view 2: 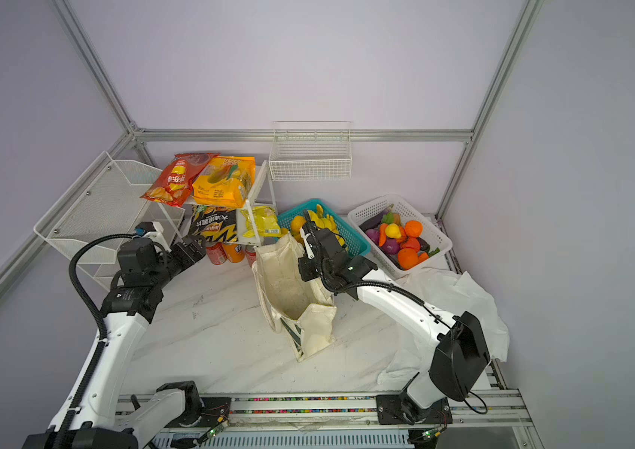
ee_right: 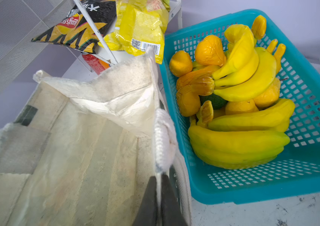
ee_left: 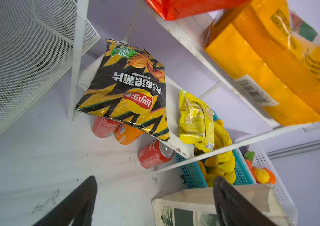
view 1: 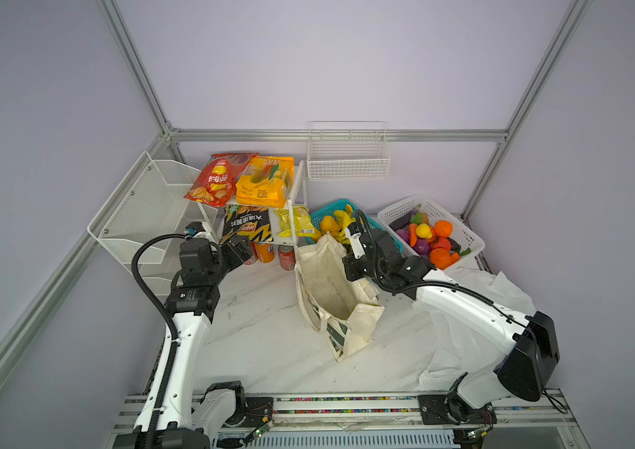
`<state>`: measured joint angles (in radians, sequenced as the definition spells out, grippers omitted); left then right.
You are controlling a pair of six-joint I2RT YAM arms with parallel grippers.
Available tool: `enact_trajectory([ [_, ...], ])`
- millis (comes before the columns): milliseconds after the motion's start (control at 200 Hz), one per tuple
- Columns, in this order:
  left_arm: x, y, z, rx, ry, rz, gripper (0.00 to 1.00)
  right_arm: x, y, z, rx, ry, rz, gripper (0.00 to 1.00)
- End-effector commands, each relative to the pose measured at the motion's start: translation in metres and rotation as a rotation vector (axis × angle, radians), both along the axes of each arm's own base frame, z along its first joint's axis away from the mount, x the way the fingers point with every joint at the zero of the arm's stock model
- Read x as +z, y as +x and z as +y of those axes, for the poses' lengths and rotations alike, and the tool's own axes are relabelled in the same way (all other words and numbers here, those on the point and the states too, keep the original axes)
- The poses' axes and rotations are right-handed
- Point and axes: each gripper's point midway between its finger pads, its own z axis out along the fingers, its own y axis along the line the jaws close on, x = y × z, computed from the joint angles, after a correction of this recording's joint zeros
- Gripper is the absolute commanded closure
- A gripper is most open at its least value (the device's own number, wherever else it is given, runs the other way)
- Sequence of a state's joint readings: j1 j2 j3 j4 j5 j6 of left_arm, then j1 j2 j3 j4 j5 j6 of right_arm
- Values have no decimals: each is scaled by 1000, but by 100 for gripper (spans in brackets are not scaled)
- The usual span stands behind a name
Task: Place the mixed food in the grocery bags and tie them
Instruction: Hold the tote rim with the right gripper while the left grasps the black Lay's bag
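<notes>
The black chip bag (view 1: 245,227) (ee_left: 127,92) with yellow zigzags leans on the lower shelf beside the small yellow snack packet (view 1: 296,221) (ee_left: 194,119). My left gripper (view 1: 244,248) (ee_left: 154,178) hangs open just in front of and below the chip bag, with nothing between its fingers. The cream canvas tote (view 1: 331,287) (ee_right: 76,146) stands open mid-table and looks empty. My right gripper (view 1: 350,268) (ee_right: 158,177) is shut on the tote's rim on the basket side. Yellow bananas (ee_right: 243,78) lie in the teal basket (ee_right: 233,195). The white plastic bag (view 1: 475,311) lies crumpled under the right arm.
A red chip bag (view 1: 216,179) and a big orange-yellow packet (view 1: 265,182) rest on the top shelf. Soda cans (view 1: 286,256) stand under the shelf. A white basket (view 1: 463,229) holds toy produce (view 1: 428,237). A mesh rack (view 1: 141,210) stands left, a wire basket (view 1: 347,155) hangs behind.
</notes>
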<state>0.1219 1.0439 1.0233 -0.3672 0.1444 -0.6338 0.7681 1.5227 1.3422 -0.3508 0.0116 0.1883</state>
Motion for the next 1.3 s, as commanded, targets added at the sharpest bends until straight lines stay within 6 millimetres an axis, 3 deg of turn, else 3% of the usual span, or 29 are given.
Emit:
enact_trajectory([
  [0,20,16,12,52,-111,-99,12,27,7,11,42,59,-80,90],
  [415,-22,58,40,177,-179,-31,22,35,6,17,80,82,-112,90],
  [810,-64,78,56,258,-167,64,20,32,7,17,88,69,-122,90],
  [890,-64,81,59,268,-156,60,20,32,7,16,89,68,-126,90],
  [925,-79,88,61,272,-155,93,20,31,7,16,88,65,-125,90],
  [1110,-92,98,65,282,-158,115,25,31,7,15,89,67,-130,90],
  [1295,-92,104,67,281,-156,98,30,23,5,14,91,67,-116,90],
])
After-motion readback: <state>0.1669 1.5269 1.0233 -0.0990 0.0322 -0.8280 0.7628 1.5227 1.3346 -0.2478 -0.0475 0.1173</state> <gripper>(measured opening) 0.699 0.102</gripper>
